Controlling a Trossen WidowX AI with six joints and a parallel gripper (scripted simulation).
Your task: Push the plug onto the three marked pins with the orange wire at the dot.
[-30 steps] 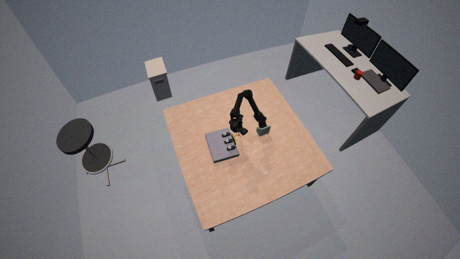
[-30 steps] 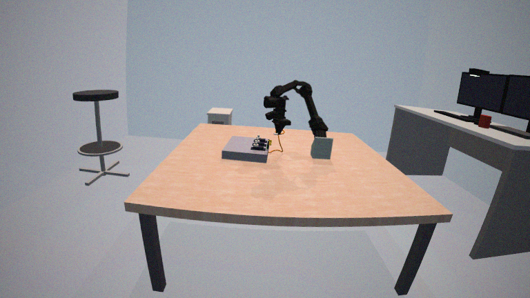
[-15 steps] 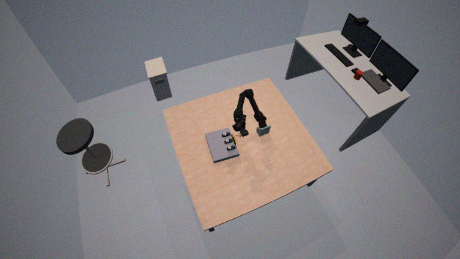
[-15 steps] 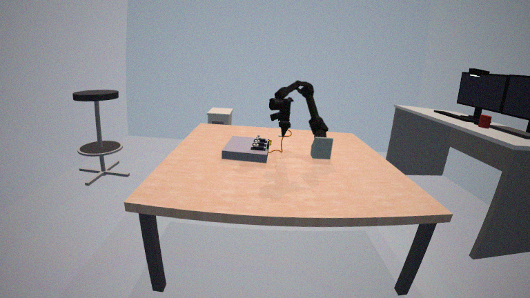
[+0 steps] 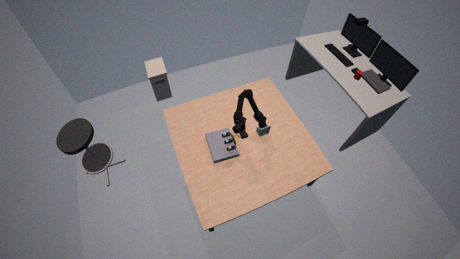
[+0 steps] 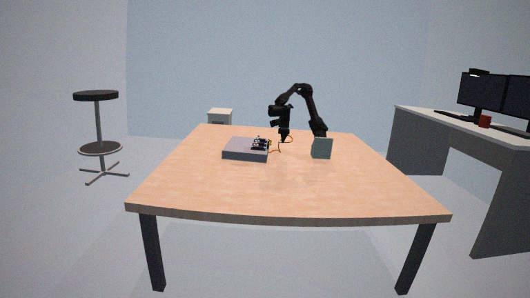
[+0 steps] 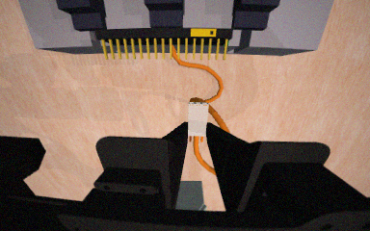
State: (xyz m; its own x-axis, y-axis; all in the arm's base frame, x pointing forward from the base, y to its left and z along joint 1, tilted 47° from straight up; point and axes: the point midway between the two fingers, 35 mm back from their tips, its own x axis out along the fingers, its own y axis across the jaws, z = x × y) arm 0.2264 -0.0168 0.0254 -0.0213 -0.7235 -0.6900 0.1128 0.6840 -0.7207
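My gripper [image 7: 197,126] [image 6: 283,141] is shut on the white plug [image 7: 198,118], held above the table. In the wrist view the plug's front end points up toward the pin row [image 7: 164,49], with a gap between them. The plug is roughly square to the row and a little left of the yellow band [image 7: 203,33], whose dark dot is at its right end. The orange lead [image 7: 221,84] loops from the holder to the plug's rear. The holder [image 5: 218,147] [image 6: 243,149] carries three dark servos. The plug's holes are too small to tell apart.
The table [image 5: 271,178] [image 6: 297,201] bears the holder and the arm. The arm's grey-green base block [image 5: 263,130] [image 6: 321,148] stands right of the gripper in the top and exterior views. The lead hangs in the space between plug and holder.
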